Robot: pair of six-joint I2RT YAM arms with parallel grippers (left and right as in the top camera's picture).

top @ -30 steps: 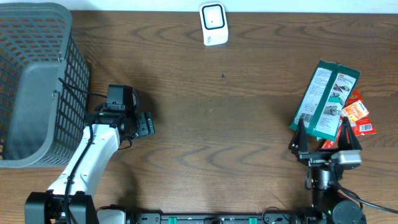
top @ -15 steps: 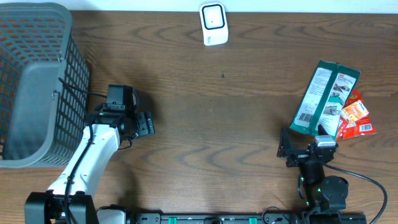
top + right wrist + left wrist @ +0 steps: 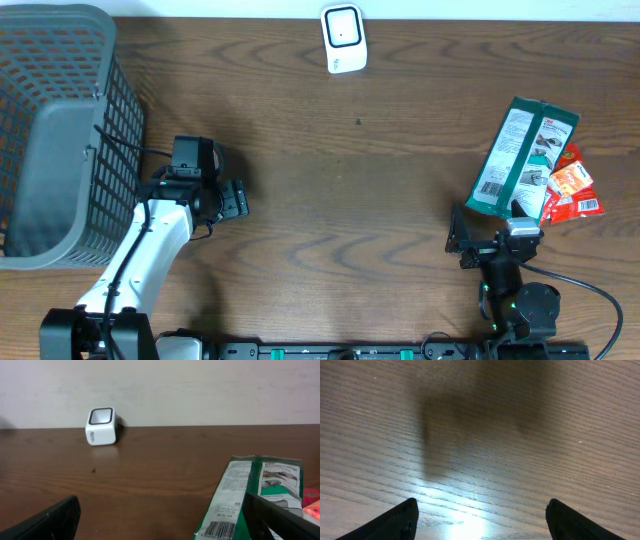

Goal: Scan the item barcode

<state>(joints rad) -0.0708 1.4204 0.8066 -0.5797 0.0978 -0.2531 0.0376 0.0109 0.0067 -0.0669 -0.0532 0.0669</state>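
Brown wood of the table [image 3: 350,190] fills the view from above. A grey basket [image 3: 118,110] stands at the far left, and a white scanner [image 3: 343,38] stands at the back edge, near the middle. The green packet [image 3: 523,158] lies flat at the right side, partly over a red packet [image 3: 580,190]. The left gripper [image 3: 234,199] is beside the basket, well apart from both packets. The right gripper [image 3: 486,222] is raised at the near end of the green packet, with its jaws wide and holding nothing.

From the left wrist, only wood with a bright glare and a soft shadow is seen. Its two fingers [image 3: 395,521] stand far apart with nothing between them.

From the right wrist, the view goes low along the table to a pale wall [image 3: 200,385]. It gives clearly what is very small from above: the barcode [image 3: 220,531], face up on the near end of the green packet. I cannot tell if the packet and the right finger touch. The scanner stands far behind, to the left.
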